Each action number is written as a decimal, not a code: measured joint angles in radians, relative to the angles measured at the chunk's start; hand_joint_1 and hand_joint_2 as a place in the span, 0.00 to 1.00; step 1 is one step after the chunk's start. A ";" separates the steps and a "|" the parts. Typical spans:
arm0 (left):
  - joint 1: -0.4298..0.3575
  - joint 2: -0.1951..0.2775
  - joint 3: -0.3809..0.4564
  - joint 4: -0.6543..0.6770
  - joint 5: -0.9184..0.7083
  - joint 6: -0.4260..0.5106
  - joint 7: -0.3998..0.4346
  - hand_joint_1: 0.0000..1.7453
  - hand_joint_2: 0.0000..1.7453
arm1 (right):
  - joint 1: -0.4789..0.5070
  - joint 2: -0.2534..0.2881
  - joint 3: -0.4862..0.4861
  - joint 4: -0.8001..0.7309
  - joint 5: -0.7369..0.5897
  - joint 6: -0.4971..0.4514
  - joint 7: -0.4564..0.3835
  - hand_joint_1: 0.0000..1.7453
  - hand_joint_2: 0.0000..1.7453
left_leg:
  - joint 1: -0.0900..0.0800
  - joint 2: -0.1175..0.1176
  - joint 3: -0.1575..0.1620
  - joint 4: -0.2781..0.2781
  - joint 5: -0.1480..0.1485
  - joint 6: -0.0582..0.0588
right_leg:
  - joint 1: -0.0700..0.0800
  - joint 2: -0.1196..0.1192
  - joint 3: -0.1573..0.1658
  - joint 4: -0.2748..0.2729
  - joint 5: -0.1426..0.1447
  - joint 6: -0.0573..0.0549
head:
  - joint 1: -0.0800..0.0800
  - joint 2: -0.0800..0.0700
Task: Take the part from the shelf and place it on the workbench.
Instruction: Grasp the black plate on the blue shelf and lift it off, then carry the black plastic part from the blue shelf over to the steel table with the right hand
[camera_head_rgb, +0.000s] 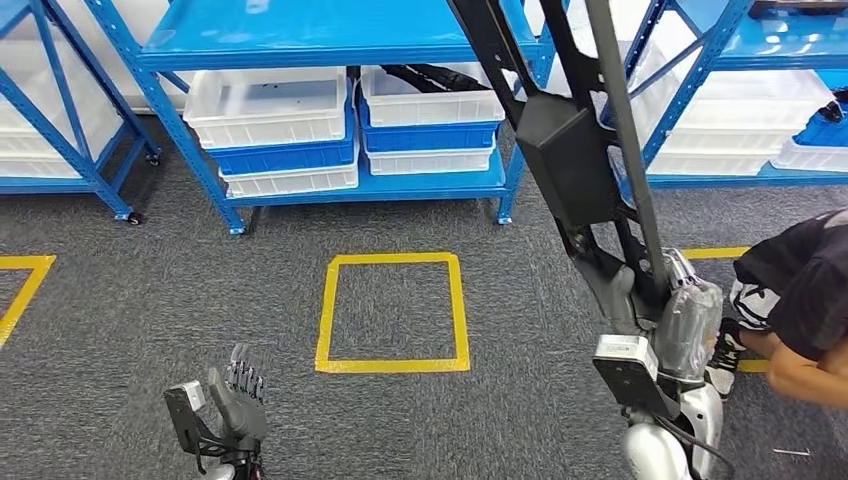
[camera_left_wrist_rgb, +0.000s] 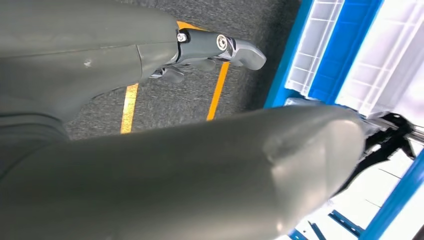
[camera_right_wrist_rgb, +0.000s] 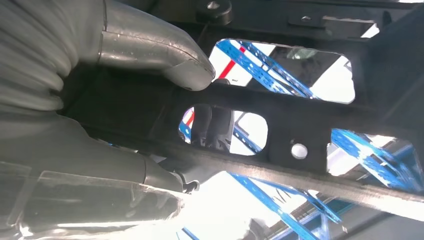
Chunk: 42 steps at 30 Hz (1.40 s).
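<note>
Right hand (camera_head_rgb: 668, 300) grips the black frame part (camera_head_rgb: 570, 150), carried upright at the right of the frame.

Fingers are wrapped round the part's lower end, and the long black metal piece rises from there, right of centre, to the top edge of the head view, crossing in front of the blue shelf (camera_head_rgb: 330, 40). Up close in the right wrist view, the thumb (camera_right_wrist_rgb: 155, 52) presses on a black bar of the part (camera_right_wrist_rgb: 280, 125), cut-out windows showing the blue racking behind. Left hand (camera_head_rgb: 235, 400) hangs low at the lower left over the grey carpet, fingers apart and nothing in them. White bins (camera_head_rgb: 268, 108) and blue bins (camera_head_rgb: 285, 157) sit stacked on the lower shelf, upper centre. A yellow tape square (camera_head_rgb: 393, 313) marks the floor mid-frame, and a person (camera_head_rgb: 800, 300) crouches at the right edge.
</note>
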 joint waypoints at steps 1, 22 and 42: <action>0.001 -0.001 0.000 -0.001 0.000 0.000 0.000 0.00 0.00 | 0.005 -0.001 -0.005 -0.001 -0.005 0.000 -0.003 1.00 1.00 | -0.003 0.001 -0.007 -0.003 0.008 0.004 | -0.001 0.001 -0.029 0.066 -0.036 -0.006 | 0.001 0.000; 0.037 -0.006 0.011 -0.013 -0.001 -0.007 0.000 0.00 0.00 | 0.033 -0.003 -0.022 -0.008 -0.039 0.012 -0.026 1.00 1.00 | 0.008 -0.003 -0.100 0.184 -0.043 -0.048 | -0.004 0.004 0.111 -0.093 0.004 -0.043 | -0.007 0.000; 0.036 -0.011 0.025 -0.027 -0.003 -0.006 0.000 0.00 0.00 | 0.036 0.004 -0.029 -0.009 0.038 0.013 -0.019 1.00 1.00 | -0.010 -0.001 -0.068 0.032 0.038 -0.030 | -0.005 0.007 0.112 -0.079 -0.017 -0.009 | -0.001 0.000</action>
